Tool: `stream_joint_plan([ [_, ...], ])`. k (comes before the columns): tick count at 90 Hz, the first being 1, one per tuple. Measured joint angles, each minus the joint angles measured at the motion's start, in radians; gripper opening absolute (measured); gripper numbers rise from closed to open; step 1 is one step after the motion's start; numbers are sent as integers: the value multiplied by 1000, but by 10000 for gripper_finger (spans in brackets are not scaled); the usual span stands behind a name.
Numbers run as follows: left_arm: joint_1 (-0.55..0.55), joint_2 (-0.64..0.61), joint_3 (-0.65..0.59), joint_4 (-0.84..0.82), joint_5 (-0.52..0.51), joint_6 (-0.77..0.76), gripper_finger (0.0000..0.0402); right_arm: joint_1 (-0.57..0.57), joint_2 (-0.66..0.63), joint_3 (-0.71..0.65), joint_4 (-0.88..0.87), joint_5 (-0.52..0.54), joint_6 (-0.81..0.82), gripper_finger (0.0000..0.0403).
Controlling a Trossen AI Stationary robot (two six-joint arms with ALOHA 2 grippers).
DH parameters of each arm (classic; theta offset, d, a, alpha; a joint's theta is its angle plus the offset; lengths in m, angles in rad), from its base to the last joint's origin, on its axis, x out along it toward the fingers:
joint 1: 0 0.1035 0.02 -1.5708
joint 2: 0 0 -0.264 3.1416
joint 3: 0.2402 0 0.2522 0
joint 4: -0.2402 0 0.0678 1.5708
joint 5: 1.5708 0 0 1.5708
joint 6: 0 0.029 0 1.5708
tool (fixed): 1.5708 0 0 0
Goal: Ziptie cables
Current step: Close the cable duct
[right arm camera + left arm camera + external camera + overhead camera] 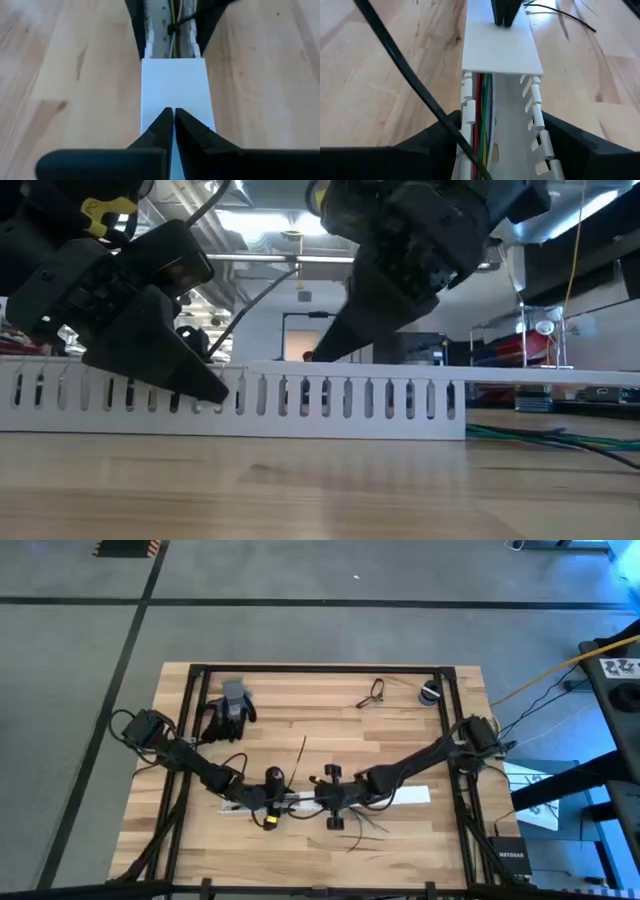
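Wires run under white cover, partly hidden.

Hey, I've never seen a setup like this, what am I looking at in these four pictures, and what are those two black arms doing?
Two robot arms work at a wooden table. One camera looks down from above, one sits at table height, and one rides on each wrist. Between the arms lies a white slotted cable duct with coloured wires inside and a flat white lid partly covering it. The left gripper straddles the open duct, fingers spread. The right gripper, fingers together, presses on the lid. A glove, small wire cutters and loose dark cables also lie on the table.
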Motion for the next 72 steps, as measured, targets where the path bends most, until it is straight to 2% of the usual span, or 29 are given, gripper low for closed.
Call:
stream_joint_plan([
  [10,0,0,0,0,1,1,225,-8,49,9,78,-5,1,5],
  [38,-1,-1,-2,-8,1,14,226,-51,199,145,138,-43,-23,5],
  [72,15,-1,-1,-16,11,2,226,-54,214,153,171,-41,-44,5],
])
